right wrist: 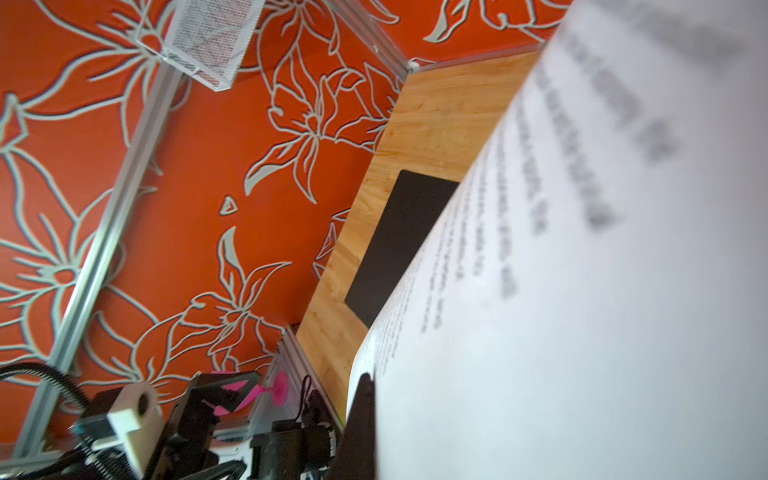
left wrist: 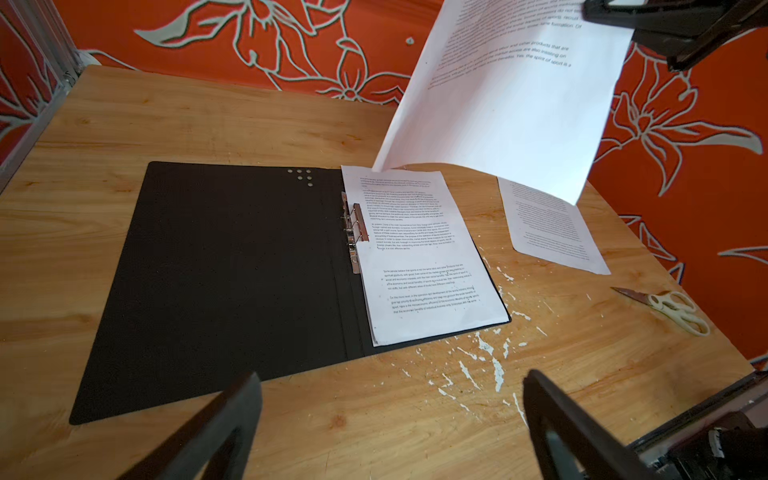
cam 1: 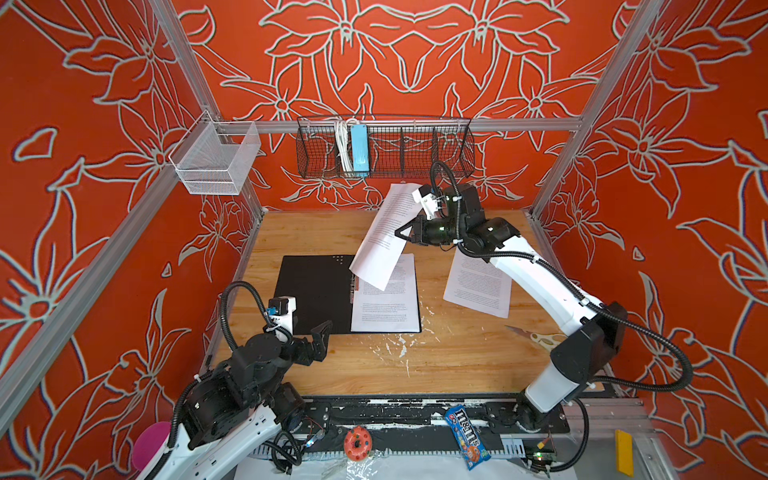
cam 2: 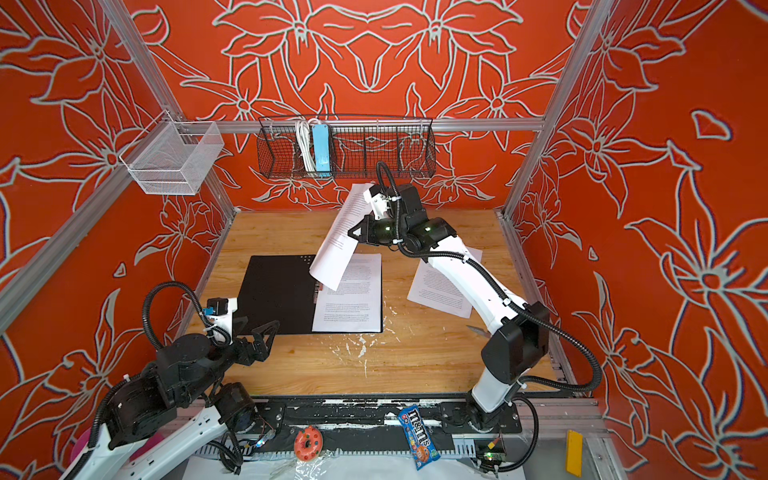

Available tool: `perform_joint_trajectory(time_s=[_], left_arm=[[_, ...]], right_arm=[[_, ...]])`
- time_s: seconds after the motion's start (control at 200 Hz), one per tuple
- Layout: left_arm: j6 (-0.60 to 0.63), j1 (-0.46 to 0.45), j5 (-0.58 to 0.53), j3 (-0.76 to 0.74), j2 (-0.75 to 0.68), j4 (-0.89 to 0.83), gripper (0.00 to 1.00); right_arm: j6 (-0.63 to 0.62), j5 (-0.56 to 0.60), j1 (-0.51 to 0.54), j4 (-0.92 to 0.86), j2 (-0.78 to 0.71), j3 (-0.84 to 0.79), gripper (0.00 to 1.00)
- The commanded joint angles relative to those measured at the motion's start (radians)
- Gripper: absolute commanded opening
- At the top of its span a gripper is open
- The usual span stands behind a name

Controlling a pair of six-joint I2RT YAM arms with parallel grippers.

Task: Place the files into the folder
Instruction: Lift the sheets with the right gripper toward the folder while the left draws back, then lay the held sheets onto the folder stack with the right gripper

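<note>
though paint-flecked, wooden table (cam 1: 457, 365), orange walls (cam 1: 685, 166)

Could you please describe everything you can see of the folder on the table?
The folder lies open and flat on the wooden table, with its matte black inside facing up. A metal clip sits at its spine. Small silvery dots sit near the left half's far edge, and a printed sheet lies on its right half.

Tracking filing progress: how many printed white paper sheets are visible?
3 sheets: one held aloft by the right gripper, one lying in the open black folder, one on the wooden table beside it. Others may hide underneath.
</note>
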Motion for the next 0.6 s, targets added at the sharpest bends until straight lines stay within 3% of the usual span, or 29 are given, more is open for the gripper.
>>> perform_joint_trajectory(time_s=[0.0, 0.115, 0.265, 0.595], left_arm=[[0.006, 0.004, -0.007, 0.003, 0.039, -0.004, 0.98], [0.015, 0.005, 0.028, 0.007, 0.077, 0.002, 0.98], [0.024, 0.006, 0.053, 0.009, 0.100, 0.008, 0.98], [0.029, 0.009, 0.073, 0.012, 0.087, 0.013, 0.98]], right_arm=[[0.032, -0.144, -0.053, 0.062, 0.028, -0.076, 0.00], [0.032, -0.234, -0.132, 0.113, 0.087, -0.218, 0.00], [-0.236, -0.032, -0.153, -0.156, 0.195, -0.224, 0.00], [-0.454, 0.207, -0.101, -0.378, 0.352, -0.111, 0.00]])
